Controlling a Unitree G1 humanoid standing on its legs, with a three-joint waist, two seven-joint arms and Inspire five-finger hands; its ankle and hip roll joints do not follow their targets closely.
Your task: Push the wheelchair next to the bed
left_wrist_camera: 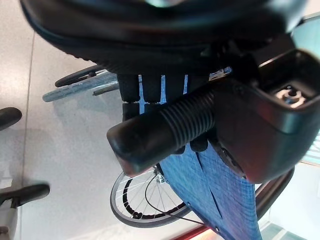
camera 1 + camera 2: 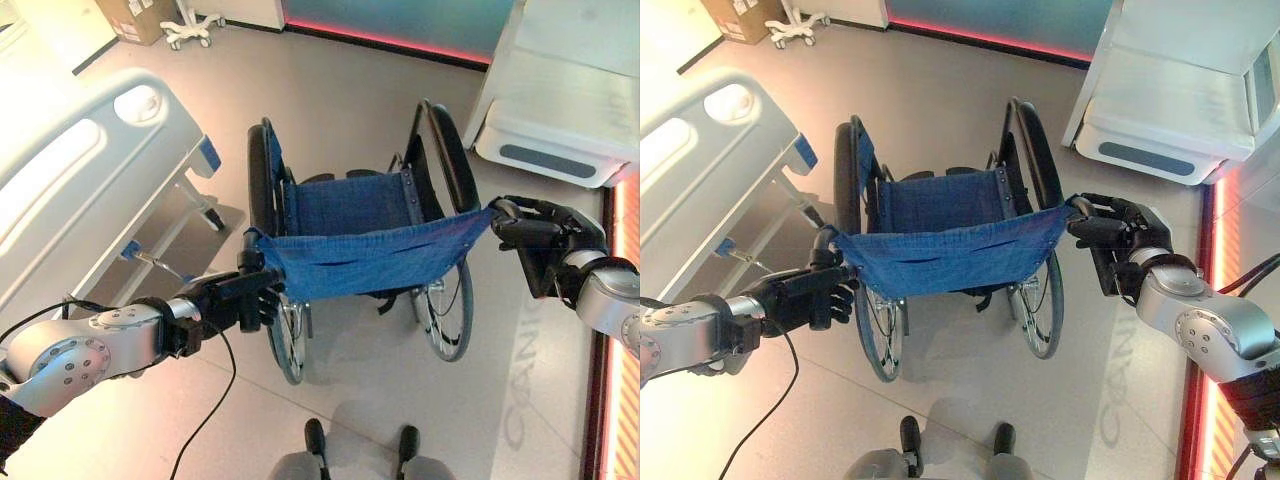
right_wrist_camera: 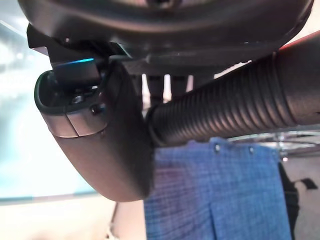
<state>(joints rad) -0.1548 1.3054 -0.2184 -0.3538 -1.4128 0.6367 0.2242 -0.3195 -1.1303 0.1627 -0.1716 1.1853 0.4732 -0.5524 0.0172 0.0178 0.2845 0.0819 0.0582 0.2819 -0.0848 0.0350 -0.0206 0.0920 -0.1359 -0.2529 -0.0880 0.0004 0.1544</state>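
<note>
1. Over at nine o'clock stands the bed (image 2: pixel 70 190), its white footboard angled toward the wheelchair (image 2: pixel 350 215).
2. Left hand (image 2: pixel 243 297) has its fingers curled round the wheelchair's left push handle (image 1: pixel 160 131).
3. Centre floor holds the wheelchair, blue backrest nearest, just beside the bed's foot.
4. Right hand (image 2: pixel 1110 236), at three o'clock, seems wrapped on the right push handle (image 3: pixel 225 102).
5. At one o'clock sits a white chair (image 2: pixel 565 95).
</note>
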